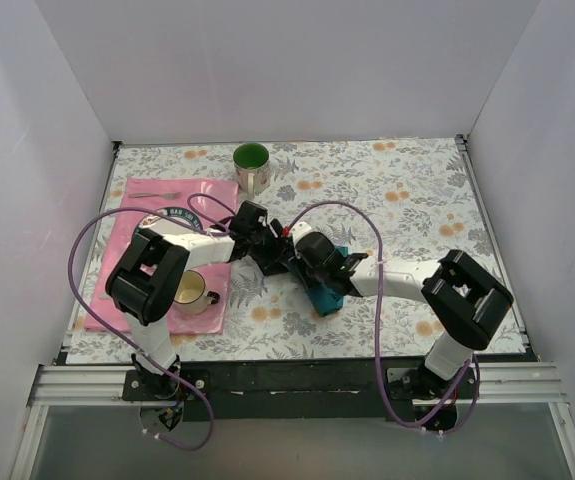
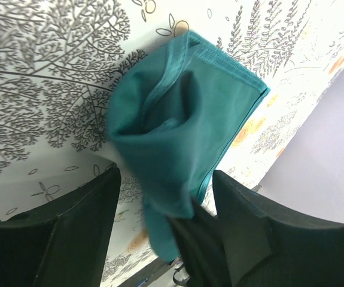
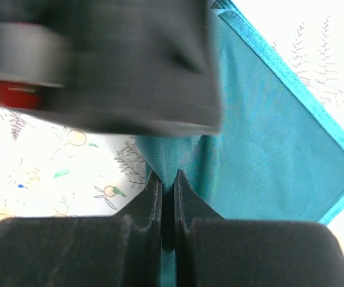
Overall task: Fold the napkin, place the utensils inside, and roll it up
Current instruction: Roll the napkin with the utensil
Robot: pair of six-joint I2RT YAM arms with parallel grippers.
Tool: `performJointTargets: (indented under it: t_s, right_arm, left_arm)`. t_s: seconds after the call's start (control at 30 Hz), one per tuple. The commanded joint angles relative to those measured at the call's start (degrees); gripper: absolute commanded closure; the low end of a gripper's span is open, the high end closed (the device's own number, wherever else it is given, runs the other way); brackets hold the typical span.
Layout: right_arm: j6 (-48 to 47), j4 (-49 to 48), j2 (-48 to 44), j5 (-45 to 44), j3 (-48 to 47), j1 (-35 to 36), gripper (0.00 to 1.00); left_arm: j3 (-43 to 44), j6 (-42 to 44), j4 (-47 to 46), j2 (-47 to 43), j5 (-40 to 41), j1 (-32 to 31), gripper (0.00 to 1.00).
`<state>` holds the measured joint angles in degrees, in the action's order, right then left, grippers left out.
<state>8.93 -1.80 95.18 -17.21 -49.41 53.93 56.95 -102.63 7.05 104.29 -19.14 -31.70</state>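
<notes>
The teal napkin [image 1: 327, 297] is bunched and partly lifted off the floral table near the middle. My right gripper [image 3: 167, 176] is shut on a pinched fold of the napkin [image 3: 267, 137]; in the top view this gripper [image 1: 312, 275] is just above the cloth. My left gripper [image 2: 166, 179] is open, its two fingers standing either side of the hanging napkin [image 2: 183, 107] without pinching it. From above it [image 1: 277, 262] meets the right one. A slim utensil [image 1: 157, 195] lies far left on the pink placemat [image 1: 127, 300].
A green-lined mug [image 1: 252, 165] stands at the back centre. A pale mug [image 1: 192, 290] sits on the placemat under the left forearm, and a dark-rimmed white round plate [image 1: 172, 213] lies partly hidden there. White walls close in three sides.
</notes>
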Motion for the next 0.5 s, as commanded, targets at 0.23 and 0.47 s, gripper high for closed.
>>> performJointTargets:
  t_s: [0.23, 0.47]
  right_arm:
    - [4.33, -2.42, 3.15, 39.95, 1.6, -16.74, 0.99]
    - [12.68, -8.73, 13.09, 64.56, 0.54, -24.83, 0.99]
  left_arm:
    - [-6.14, 2.17, -3.7, -4.44, 3.31, 1.82, 0.32]
    - [-6.68, 4.28, -3.71, -5.24, 6.39, -0.55, 0.23]
